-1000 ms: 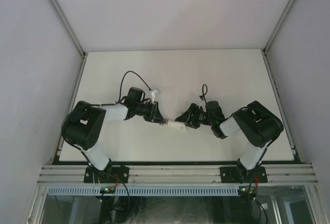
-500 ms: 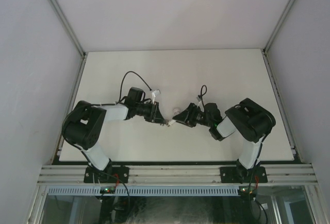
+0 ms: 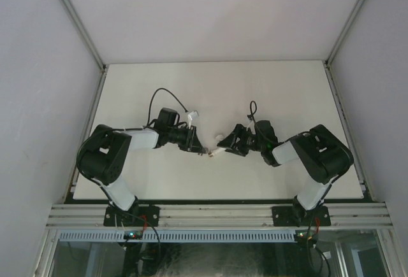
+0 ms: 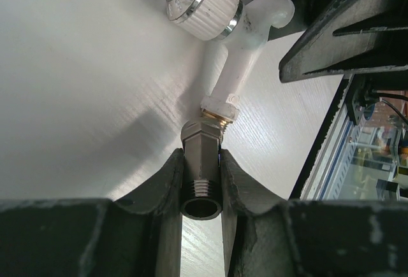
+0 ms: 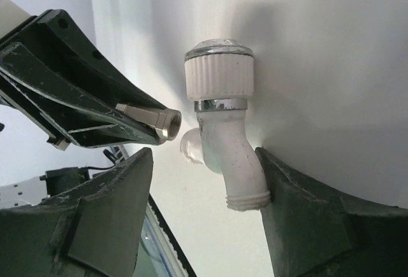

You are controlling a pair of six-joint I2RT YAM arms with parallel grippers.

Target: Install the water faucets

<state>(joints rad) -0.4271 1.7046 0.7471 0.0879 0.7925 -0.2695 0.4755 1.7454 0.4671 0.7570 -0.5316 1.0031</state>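
From above, the left arm [image 3: 121, 153] lies as it did a second ago. The right arm [image 3: 315, 156] has shifted: its elbow, drawn in half a second ago, sits further out again. The white tap [image 3: 218, 141] lay a second ago on the surface [image 3: 268, 92] just ahead of the right jaws and close up against the left ones. It still bridges the two sets of jaw tips. The fitting is too small to make out here.

In the left wrist view, the left jaws are narrow, clamped on the dark-grey fitting [image 4: 203, 159], which sticks out past their tips. The tap's threaded end is near the fitting's outer end, but at an angle and off to one side of it. One finger [image 4: 344, 35] of the right jaws sits just beside the spout.

In the right wrist view, the right jaws stand wide with the tap between them. Its body touches one finger, and a strip of surface shows between the spout and the other. From this angle, the fitting's open end shows just beside the spout.
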